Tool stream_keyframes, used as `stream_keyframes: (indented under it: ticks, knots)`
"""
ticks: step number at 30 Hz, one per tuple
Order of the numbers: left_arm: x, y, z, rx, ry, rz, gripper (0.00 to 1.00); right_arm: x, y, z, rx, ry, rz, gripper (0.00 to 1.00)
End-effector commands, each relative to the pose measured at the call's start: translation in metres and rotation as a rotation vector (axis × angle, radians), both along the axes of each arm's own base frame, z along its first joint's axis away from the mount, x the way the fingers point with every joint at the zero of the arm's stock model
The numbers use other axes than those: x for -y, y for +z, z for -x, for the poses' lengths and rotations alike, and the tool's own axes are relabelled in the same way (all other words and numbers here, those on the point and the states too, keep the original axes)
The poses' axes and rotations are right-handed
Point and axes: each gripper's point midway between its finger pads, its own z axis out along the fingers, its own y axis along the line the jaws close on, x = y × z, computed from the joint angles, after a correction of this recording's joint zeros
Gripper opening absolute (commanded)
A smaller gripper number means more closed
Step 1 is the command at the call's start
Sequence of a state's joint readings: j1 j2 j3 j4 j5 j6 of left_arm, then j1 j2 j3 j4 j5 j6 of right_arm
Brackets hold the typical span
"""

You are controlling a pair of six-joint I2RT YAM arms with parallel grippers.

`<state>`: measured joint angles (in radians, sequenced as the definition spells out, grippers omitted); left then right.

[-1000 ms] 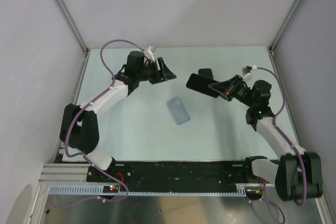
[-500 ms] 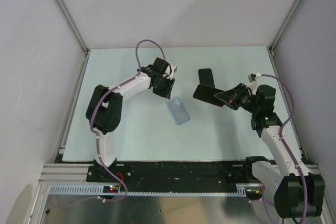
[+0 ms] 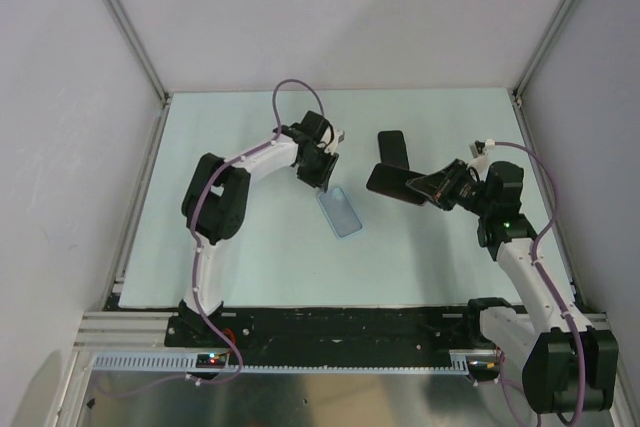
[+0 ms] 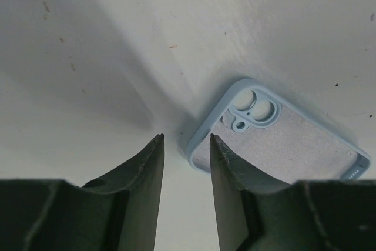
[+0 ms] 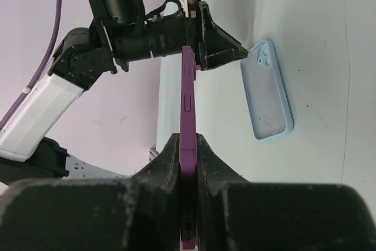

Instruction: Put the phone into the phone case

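Note:
A light blue phone case point(image 3: 340, 212) lies open side up on the pale table. It also shows in the left wrist view point(image 4: 282, 139) and in the right wrist view point(image 5: 267, 89). My left gripper point(image 3: 322, 179) is open and stands at the corner next to the case's camera-hole corner, one finger on each side of the rim point(image 4: 187, 139). My right gripper point(image 3: 432, 187) is shut on a purple phone point(image 3: 392, 183) and holds it above the table to the right of the case. In the right wrist view the phone point(image 5: 187, 116) stands edge-on between the fingers.
A dark flat object point(image 3: 392, 145) lies on the table beyond the phone. The enclosure's walls and metal posts bound the table at the back and both sides. The arms' base rail point(image 3: 330, 325) runs along the near edge.
My left arm has lowered its gripper onto the case's far corner. My right gripper has drawn the phone slightly toward the near edge.

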<state>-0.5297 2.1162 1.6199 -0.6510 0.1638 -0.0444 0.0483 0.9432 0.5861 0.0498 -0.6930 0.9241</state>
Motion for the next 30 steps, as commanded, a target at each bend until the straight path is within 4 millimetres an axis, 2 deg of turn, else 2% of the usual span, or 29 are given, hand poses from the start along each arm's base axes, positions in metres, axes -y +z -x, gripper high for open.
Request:
stream_keyframes:
  ticks: [1, 4, 8, 11, 13, 14, 20, 25, 30]
  knots:
    - [0.013, 0.004, -0.002, 0.001, -0.037, 0.031, 0.40, -0.003, 0.016, -0.003, 0.080, 0.028, -0.004, 0.00]
    - [0.014, 0.001, 0.001, -0.014, -0.038, 0.035, 0.39, -0.003, 0.015, -0.004, 0.079, 0.030, -0.004, 0.00]
    - [0.016, -0.002, 0.006, -0.033, -0.025, 0.039, 0.31, -0.004, 0.013, -0.006, 0.077, 0.033, -0.002, 0.00]
    - [0.013, -0.002, 0.009, -0.038, 0.037, 0.023, 0.18, -0.006, 0.010, -0.007, 0.077, 0.037, 0.010, 0.00]
    - [0.004, 0.000, 0.010, -0.031, 0.136, -0.007, 0.05, -0.008, 0.005, -0.009, 0.073, 0.039, 0.022, 0.00]
    - [-0.002, 0.001, 0.013, -0.036, 0.198, -0.020, 0.03, -0.009, 0.002, -0.010, 0.070, 0.041, 0.028, 0.00]
    - [-0.029, -0.001, 0.050, -0.092, 0.462, -0.035, 0.00, -0.033, -0.019, -0.015, 0.048, 0.096, 0.063, 0.00]
    - [-0.043, 0.005, 0.074, -0.087, 0.525, -0.008, 0.00, -0.057, -0.034, -0.020, 0.046, 0.175, 0.072, 0.00]
    - [-0.049, 0.010, 0.094, -0.090, 0.565, 0.025, 0.00, -0.086, -0.053, -0.019, 0.020, 0.256, 0.086, 0.00]
